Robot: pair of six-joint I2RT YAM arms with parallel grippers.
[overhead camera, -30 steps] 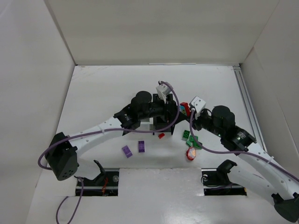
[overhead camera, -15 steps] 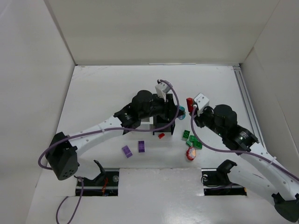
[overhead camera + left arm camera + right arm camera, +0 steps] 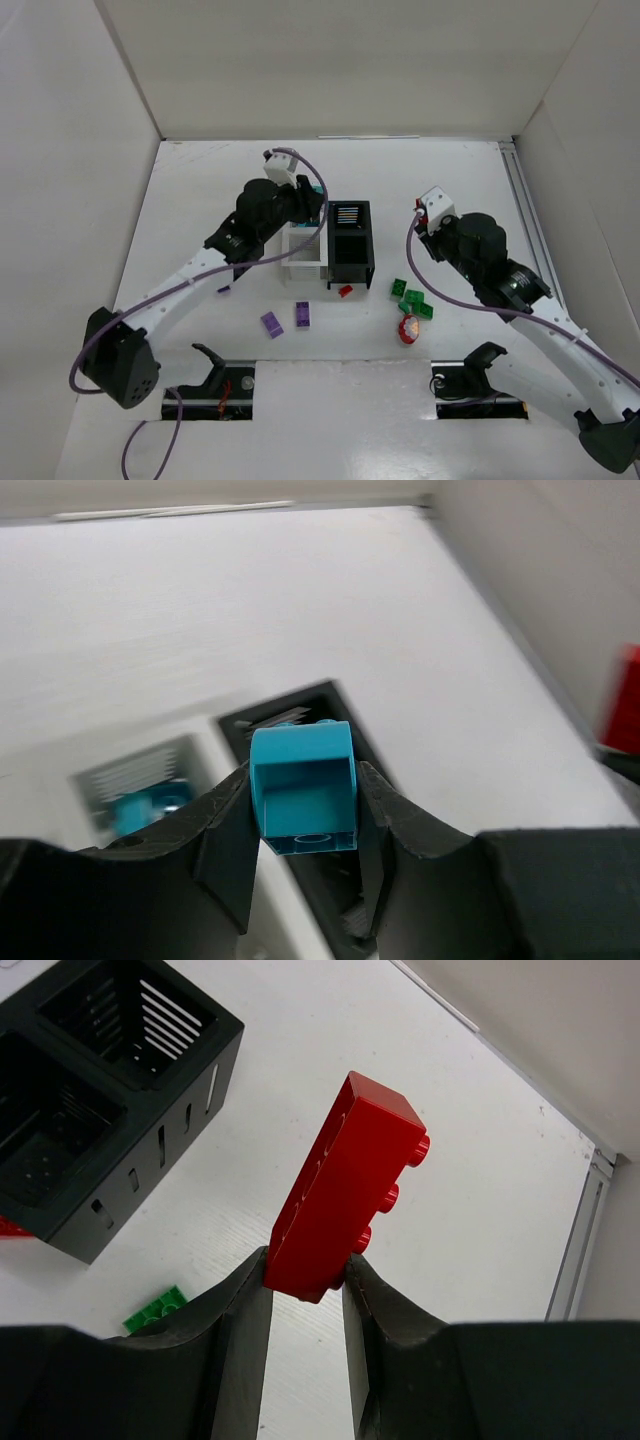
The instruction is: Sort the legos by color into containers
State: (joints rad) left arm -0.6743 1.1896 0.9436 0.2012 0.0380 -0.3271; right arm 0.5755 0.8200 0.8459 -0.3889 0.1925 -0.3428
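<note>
Right wrist view: clamped between the black fingers of the right gripper (image 3: 305, 1270), a red oblong plastic brick (image 3: 345, 1190), pinched at its lower end. Stands on end, long axis running up and leaning right, away from the jaws, with round studs along the right face. Hangs above the white table (image 3: 480, 1210), right of the black slatted plastic bins (image 3: 150, 1150). Beside the left finger, a flat green brick (image 3: 155, 1310) lying on the table.

Left wrist view: closed on a teal plastic brick with a rounded top (image 3: 303, 790), the left gripper (image 3: 303, 805), one black finger on each side. Turns its hollow underside to the camera, rounded end up; squarish, without a clear long axis. Hovers over the bin cluster, with a black bin (image 3: 290, 705) behind and a white slatted bin (image 3: 190, 755) to the left holding another teal piece (image 3: 150, 805).

Top external view: loose on the table in front of the bins, a slanted purple brick (image 3: 271, 324), a second purple brick (image 3: 303, 314) lying near-to-far, a small red brick (image 3: 345, 291) and a red-yellow roundish piece (image 3: 408, 330).
</note>
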